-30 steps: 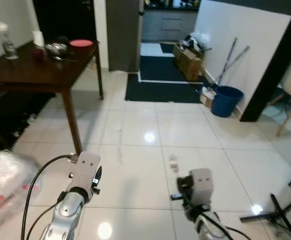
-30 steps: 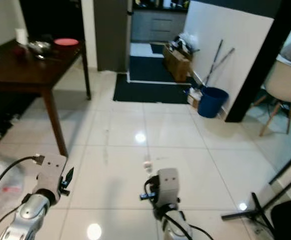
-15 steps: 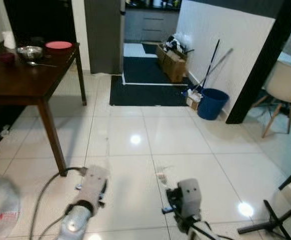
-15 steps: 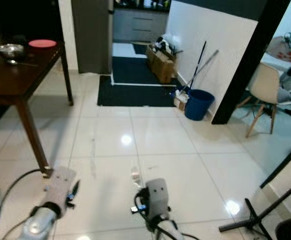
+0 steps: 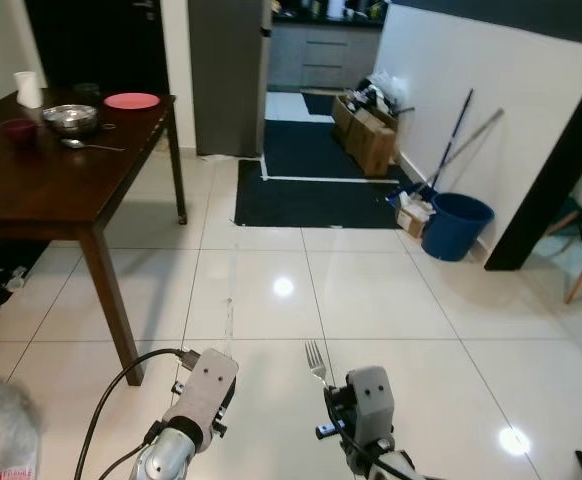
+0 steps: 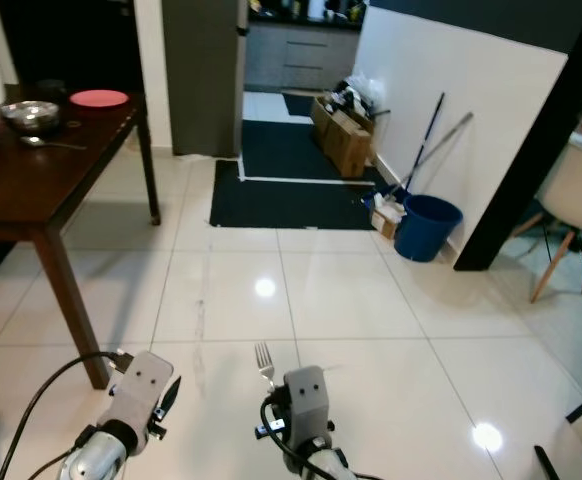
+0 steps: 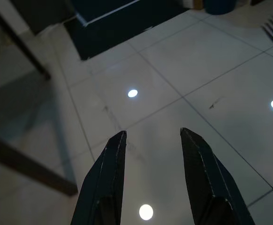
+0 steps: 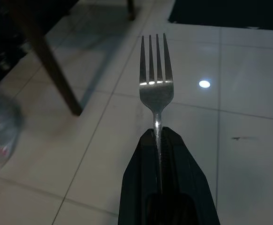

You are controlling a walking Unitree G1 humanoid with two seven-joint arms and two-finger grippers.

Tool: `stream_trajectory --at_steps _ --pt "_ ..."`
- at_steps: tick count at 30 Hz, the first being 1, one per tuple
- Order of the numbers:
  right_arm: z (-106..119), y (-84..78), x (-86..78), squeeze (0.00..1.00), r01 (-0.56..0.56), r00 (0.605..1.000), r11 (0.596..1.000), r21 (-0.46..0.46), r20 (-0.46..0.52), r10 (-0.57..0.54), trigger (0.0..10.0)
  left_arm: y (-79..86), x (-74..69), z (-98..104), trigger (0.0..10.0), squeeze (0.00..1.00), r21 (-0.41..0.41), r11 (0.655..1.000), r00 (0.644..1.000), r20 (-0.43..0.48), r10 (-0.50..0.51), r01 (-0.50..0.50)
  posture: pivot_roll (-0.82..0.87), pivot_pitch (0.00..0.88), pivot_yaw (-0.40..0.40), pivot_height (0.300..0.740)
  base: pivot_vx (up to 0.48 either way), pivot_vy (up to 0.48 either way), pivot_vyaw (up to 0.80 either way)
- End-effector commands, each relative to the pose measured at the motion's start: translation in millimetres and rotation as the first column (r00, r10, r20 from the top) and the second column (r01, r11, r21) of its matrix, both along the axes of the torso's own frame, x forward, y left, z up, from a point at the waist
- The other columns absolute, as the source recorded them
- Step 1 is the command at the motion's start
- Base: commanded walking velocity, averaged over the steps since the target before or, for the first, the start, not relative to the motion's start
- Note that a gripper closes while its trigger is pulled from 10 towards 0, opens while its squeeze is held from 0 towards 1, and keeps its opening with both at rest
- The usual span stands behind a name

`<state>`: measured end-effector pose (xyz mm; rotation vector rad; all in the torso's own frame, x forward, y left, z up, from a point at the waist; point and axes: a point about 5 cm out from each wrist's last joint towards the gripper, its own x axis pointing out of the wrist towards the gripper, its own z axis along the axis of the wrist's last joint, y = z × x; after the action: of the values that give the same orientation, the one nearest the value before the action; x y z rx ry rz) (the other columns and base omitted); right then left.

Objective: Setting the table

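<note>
So compared to half a second back, the whole view has swung: the dark wooden counter (image 5: 61, 185) now takes up more of the upper left of the head view, and the fork (image 5: 316, 361) is sharp instead of a blur. That's the camera moving, not the stuff.

The right tool (image 8: 158, 136) is clenched on the fork's handle, tines pointing up and away from it, plain as day in the right wrist view. In the head view the fork pokes up at bottom centre, just above the right wrist housing, over the glossy white tile floor (image 5: 391, 300).

The left tool (image 7: 151, 135) has its two black fingers (image 7: 109, 168) spread apart with nothing between them, hovering over the tiles. In the same wrist view you can just catch the fork tines at the upper right corner and a counter leg in the lower left.

On the counter, far end, upper left of the frame: a pink plate (image 5: 132, 101), a metal bowl (image 5: 69, 117) beside it, a spoon (image 5: 91, 146) lying just in front of the bowl, a small dark red bowl (image 5: 18, 129) and a white cup (image 5: 28, 88) further left.

Upper middle has a dark rug (image 5: 321, 190) leading to a kitchen doorway. Right of that, against the white wall: a blue bucket (image 5: 456, 225), mop handles (image 5: 451, 150) leaning above it, and a cardboard box (image 5: 371, 140). Some crinkly plastic (image 5: 1, 440) sits at the bottom left corner.
</note>
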<state>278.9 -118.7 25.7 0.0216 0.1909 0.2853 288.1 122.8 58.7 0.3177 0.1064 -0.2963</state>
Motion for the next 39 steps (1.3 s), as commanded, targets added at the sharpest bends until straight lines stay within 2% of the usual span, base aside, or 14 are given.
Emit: stream_trajectory --at_steps 1,18,27,31,39 --pt "-1.4 -4.3 -1.1 0.00 0.013 1.000 1.000 -0.010 0.004 -0.013 10.0 -4.5 -4.2 -7.8 10.0 0.00 0.005 1.000 0.999 -0.028 -0.031 0.031 0.01 0.000 0.029 0.740 0.480 0.000 0.00" --pt "0.8 -12.4 0.0 0.00 0.064 0.997 0.998 -0.006 0.036 -0.064 10.0 -12.8 -1.4 -5.4 10.0 0.00 0.016 0.995 0.995 -0.011 -0.098 0.098 0.00 0.000 0.056 0.740 0.480 0.000 0.00" --pt "2.1 -14.2 -0.7 0.00 0.073 0.996 0.997 -0.003 0.047 -0.073 10.0 -15.4 -0.9 -4.7 10.0 0.00 -0.005 0.996 0.995 -0.022 -0.092 0.092 -0.02 0.000 0.064 0.740 0.480 0.000 0.00" --pt "3.9 -16.7 -5.3 0.00 0.084 0.995 0.996 -0.007 0.063 -0.083 10.0 -15.3 -4.0 -6.8 10.0 0.00 -0.005 0.996 0.995 -0.042 -0.088 0.088 -0.11 0.061 0.090 0.740 0.169 0.000 0.00" --pt "6.4 -19.4 -12.3 0.00 0.127 0.988 0.992 0.003 0.085 -0.127 10.0 -18.0 -1.4 -6.4 10.0 0.00 -0.011 0.992 0.990 -0.060 -0.125 0.125 -0.13 0.073 0.125 0.740 0.000 0.000 0.00"
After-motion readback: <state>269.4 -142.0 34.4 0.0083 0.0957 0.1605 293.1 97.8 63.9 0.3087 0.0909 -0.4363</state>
